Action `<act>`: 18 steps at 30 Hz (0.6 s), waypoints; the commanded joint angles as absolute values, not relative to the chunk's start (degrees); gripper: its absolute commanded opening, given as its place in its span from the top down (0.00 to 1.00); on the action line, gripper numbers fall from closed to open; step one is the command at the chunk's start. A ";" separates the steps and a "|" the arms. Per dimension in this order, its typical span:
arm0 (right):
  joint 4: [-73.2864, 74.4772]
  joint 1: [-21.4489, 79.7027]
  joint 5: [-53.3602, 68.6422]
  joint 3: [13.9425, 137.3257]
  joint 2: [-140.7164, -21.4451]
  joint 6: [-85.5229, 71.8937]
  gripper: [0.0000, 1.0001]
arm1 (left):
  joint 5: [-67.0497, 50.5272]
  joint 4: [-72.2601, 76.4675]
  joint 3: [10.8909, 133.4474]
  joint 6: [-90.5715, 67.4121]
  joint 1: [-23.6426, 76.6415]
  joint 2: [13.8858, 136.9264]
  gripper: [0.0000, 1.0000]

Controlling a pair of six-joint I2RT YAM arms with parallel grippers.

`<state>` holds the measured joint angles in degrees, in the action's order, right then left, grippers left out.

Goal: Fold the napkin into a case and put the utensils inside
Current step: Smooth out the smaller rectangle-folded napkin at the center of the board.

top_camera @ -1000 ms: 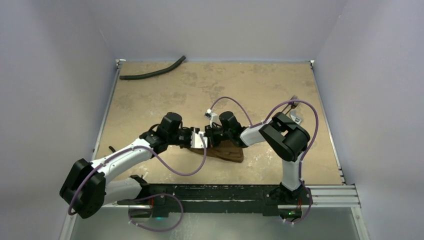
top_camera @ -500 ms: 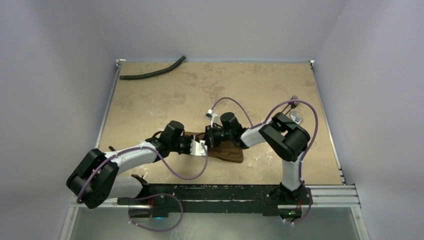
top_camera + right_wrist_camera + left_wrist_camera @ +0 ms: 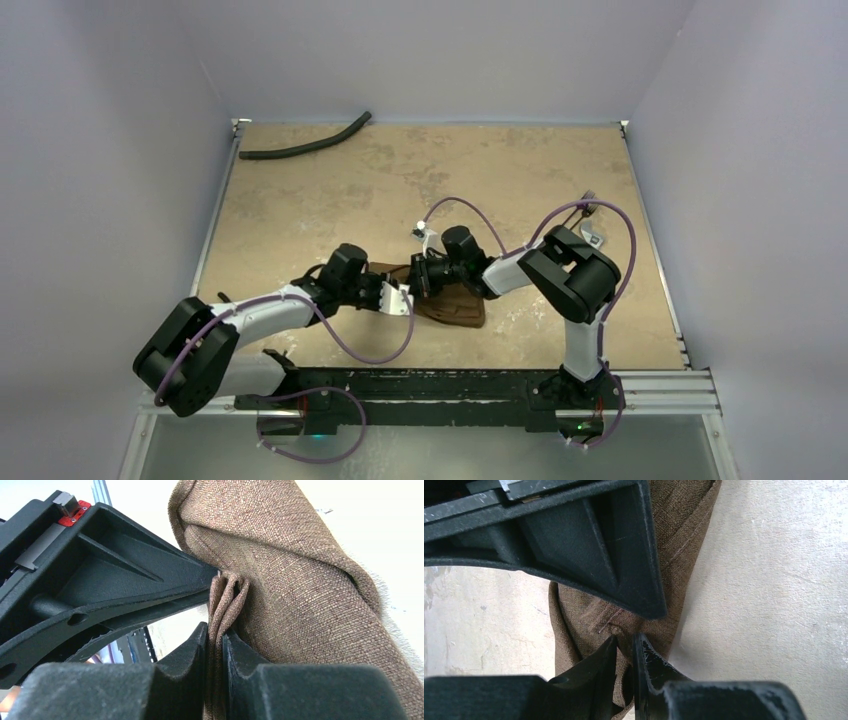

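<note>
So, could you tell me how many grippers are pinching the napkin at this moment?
2. The left gripper pinches a fold of the napkin from its left side in the top view; the right gripper pinches a bunched fold right beside it.

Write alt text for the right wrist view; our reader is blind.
The right gripper pinches a bunched pleat of the brown napkin between its fingertips. Another gripper's black finger juts in from the upper left, its tip at that pleat.
</note>
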<state>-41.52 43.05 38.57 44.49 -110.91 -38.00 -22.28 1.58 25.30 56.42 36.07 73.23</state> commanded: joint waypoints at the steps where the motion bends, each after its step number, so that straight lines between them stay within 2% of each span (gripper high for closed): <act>1: -41.28 42.73 40.17 43.79 -106.86 -38.52 0.82 | -22.41 0.70 23.96 57.08 35.97 72.17 0.85; 5: -41.14 42.05 39.36 43.55 -106.17 -38.83 0.87 | -22.60 0.54 23.81 56.67 35.97 71.83 0.93; 9: -41.88 41.57 39.06 43.14 -105.43 -38.99 0.94 | -22.43 0.66 23.81 56.01 35.96 71.51 0.94; 10: -41.89 41.57 39.09 43.22 -105.54 -38.91 0.98 | -22.29 1.07 23.86 55.52 36.02 71.42 0.91; 12: -42.00 41.58 39.18 43.31 -105.91 -38.80 1.00 | -21.56 2.27 24.39 53.40 36.03 71.16 0.68; 14: -42.16 41.58 39.09 43.41 -106.32 -38.77 1.00 | -20.53 2.95 25.93 50.61 35.97 70.89 0.55; 16: -42.04 41.57 38.94 43.44 -106.61 -38.74 1.00 | -19.20 2.29 28.49 47.41 36.01 70.49 0.49; 18: -41.79 41.57 38.94 43.61 -106.57 -38.56 1.00 | -17.69 2.07 30.43 44.80 35.68 69.96 0.48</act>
